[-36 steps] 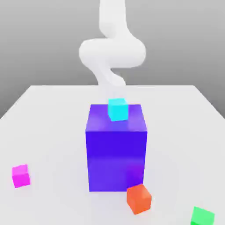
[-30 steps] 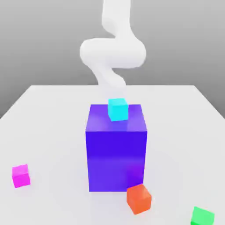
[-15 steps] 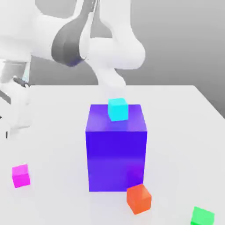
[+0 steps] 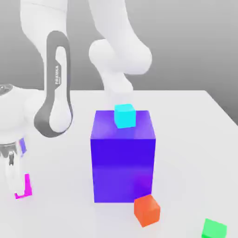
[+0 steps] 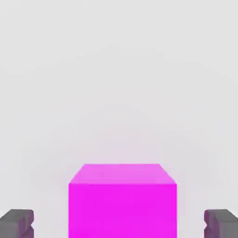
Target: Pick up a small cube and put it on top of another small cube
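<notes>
White table (image 4: 186,121) spreads across the scene, grey backdrop behind it.

Robot arm (image 4: 56,88) next in bulk: white links with a dark grey band. It comes from the far side, bends over and reaches down on the exterior view's left, toward the near edge of the table.

Big blue-violet block (image 4: 123,162) stands upright near the table's middle, well right of the lowered hand. It is by far the largest loose object.

Gripper (image 4: 14,179) sits low at the near left, pointing down at the table. In the hand view both fingertips (image 5: 17,222) show as dark grey pads, one on either side of the pink cube, each with a clear gap of bare table between pad and cube face. Jaws apart, straddling the cube, not pressing on it.

Small cubes, all much alike in size:
- Cyan cube (image 4: 125,115) rests on top of the blue-violet block, toward its far edge.
- Orange-red cube (image 4: 147,210) lies on the table at the block's near right corner, just beside it, turned a little off square.
- Green cube (image 4: 214,228) sits at the near right, well apart from the rest, cut by the picture edge.
- Small cube (image 4: 28,186), magenta-pink, rests on the table at the near left, partly hidden behind the gripper; in the hand view it lies flat between the fingertips, square to them.
</notes>
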`<state>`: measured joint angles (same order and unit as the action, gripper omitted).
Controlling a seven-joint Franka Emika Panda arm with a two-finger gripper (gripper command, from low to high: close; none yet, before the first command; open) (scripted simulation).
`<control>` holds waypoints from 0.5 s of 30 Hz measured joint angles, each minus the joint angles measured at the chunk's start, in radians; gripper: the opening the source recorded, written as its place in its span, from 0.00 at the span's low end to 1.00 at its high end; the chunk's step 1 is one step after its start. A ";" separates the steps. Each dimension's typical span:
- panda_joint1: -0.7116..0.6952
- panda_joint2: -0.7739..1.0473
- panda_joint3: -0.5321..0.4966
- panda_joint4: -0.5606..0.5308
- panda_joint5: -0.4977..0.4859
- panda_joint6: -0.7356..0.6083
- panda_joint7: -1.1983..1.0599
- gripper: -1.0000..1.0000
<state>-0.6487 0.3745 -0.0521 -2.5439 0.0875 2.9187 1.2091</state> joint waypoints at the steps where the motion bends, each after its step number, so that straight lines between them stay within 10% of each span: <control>1: 0.000 0.000 0.000 0.000 0.000 0.000 0.000 0.00; 15: 0.168 -0.150 0.057 0.040 -0.087 -0.205 0.197 0.00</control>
<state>-0.4810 0.2248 0.0046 -2.5038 0.0008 2.7136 1.4064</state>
